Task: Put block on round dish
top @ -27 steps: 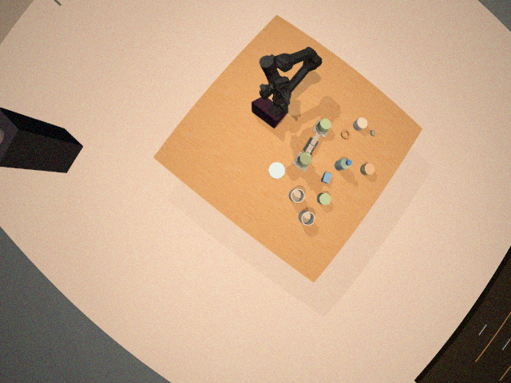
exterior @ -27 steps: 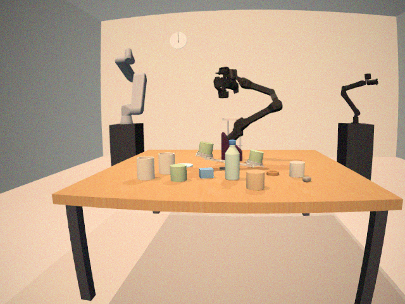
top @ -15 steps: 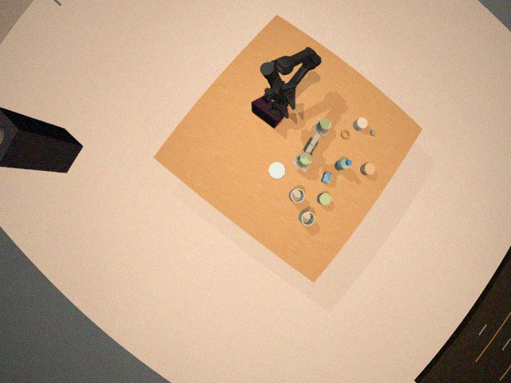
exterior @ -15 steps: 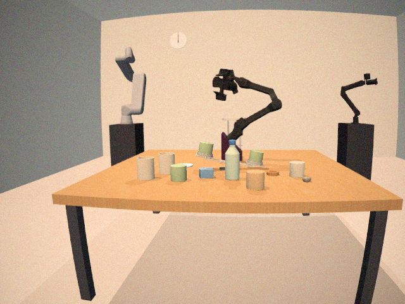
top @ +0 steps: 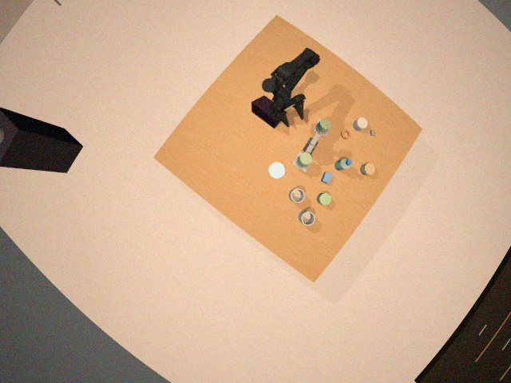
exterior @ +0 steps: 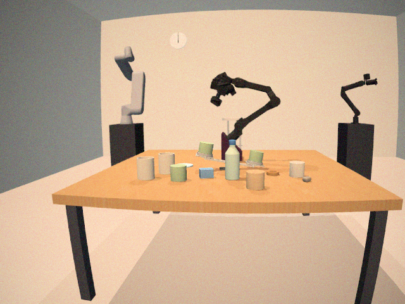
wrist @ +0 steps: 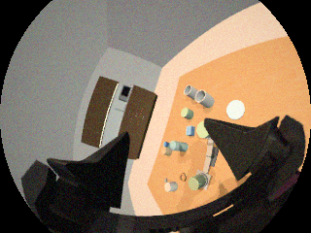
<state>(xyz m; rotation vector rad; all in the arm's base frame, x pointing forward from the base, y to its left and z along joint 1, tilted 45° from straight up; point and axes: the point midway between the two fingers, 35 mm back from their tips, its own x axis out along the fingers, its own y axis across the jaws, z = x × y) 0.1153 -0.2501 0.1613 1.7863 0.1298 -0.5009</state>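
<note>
Green and low on the tilted balance (top: 310, 144) (exterior: 217, 160) (wrist: 209, 157), the likelier cup (top: 324, 126) (exterior: 255, 158) (wrist: 196, 183) sits farther from the dish (top: 276, 170) (exterior: 185, 164) (wrist: 235, 110); my open, unladen gripper (top: 295, 122) (wrist: 167, 128) hangs above, toward the arm's base.

You cannot see beneath either green cup (top: 305, 159) (exterior: 205, 148) (wrist: 202, 129) (top: 324, 125) (exterior: 255, 157) (wrist: 196, 183) on the balance (top: 310, 145) (exterior: 216, 160) (wrist: 209, 157); in the wrist view, a black finger (wrist: 243, 146) partly covers the nearer-to-dish cup.

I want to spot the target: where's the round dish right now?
In the top view, the white round dish lies just left of the balance's nearer green cup.
</note>
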